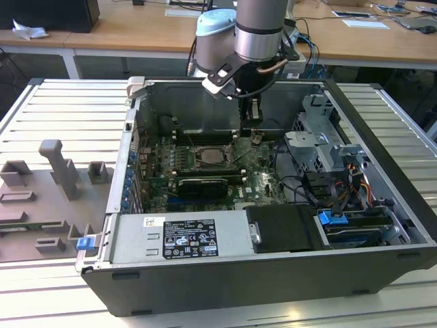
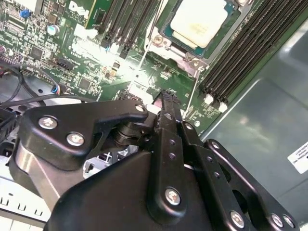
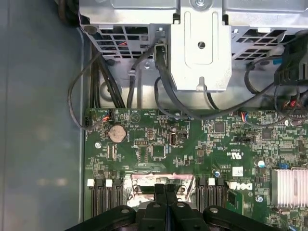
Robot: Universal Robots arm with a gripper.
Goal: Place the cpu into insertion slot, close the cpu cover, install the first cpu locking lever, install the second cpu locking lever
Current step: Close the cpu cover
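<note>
I count one pale silver-beige square cpu (image 2: 198,21), one silver-framed square insertion slot (image 2: 166,48), one round silver coin battery (image 3: 116,133) and one finned silver heat sink (image 3: 288,186). In the exterior view there is one open dark grey computer case (image 1: 239,287), one silver power supply box (image 1: 177,238) and two blue plastic tabs: a first tab (image 1: 84,242) and a second tab (image 1: 332,219). I have one black pincer (image 3: 165,187), with two fingers.
</note>
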